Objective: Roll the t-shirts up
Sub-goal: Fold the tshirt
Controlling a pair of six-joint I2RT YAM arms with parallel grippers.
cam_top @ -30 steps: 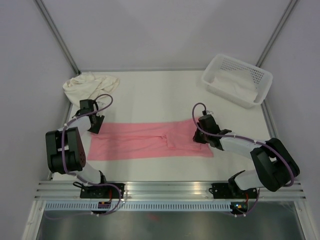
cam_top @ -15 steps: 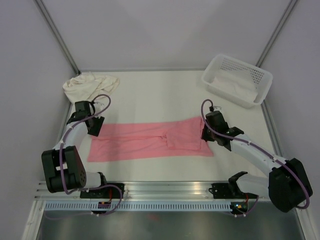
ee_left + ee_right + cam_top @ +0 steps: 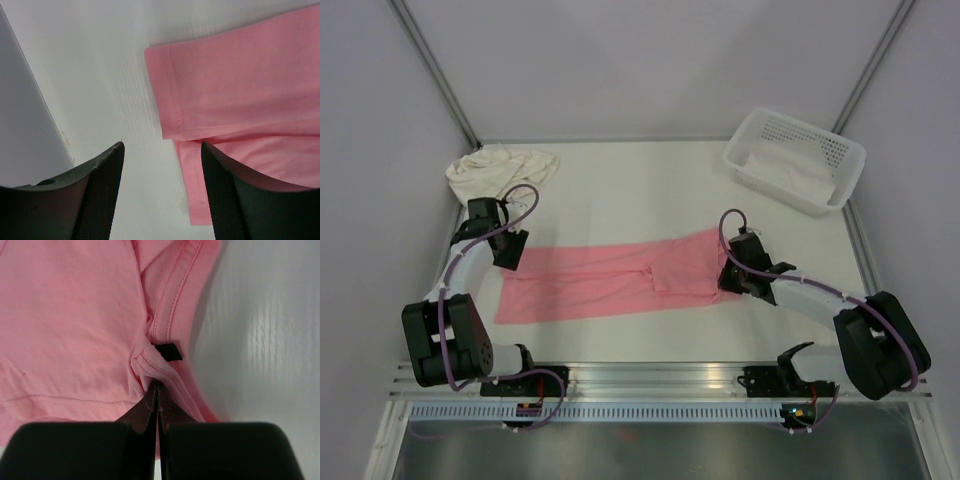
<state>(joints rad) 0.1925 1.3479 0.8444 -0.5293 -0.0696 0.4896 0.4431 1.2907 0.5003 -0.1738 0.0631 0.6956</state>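
Salmon pink t-shirt [image 3: 620, 280] flat across mid-frame, cream t-shirt [image 3: 500, 168] bunched at upper left. Right gripper [image 3: 156, 390] clenched on pink collar hem; left gripper [image 3: 161, 147] spread wide beside left hem, grasping nothing. Risk: thin pinch slipping out, or roll skewing with left end unheld.

White perforated basket [image 3: 800, 128] sits up at two o'clock on the pale counter [image 3: 620, 195], askew to its edges; an aluminium rail [image 3: 660, 375] runs along six o'clock.
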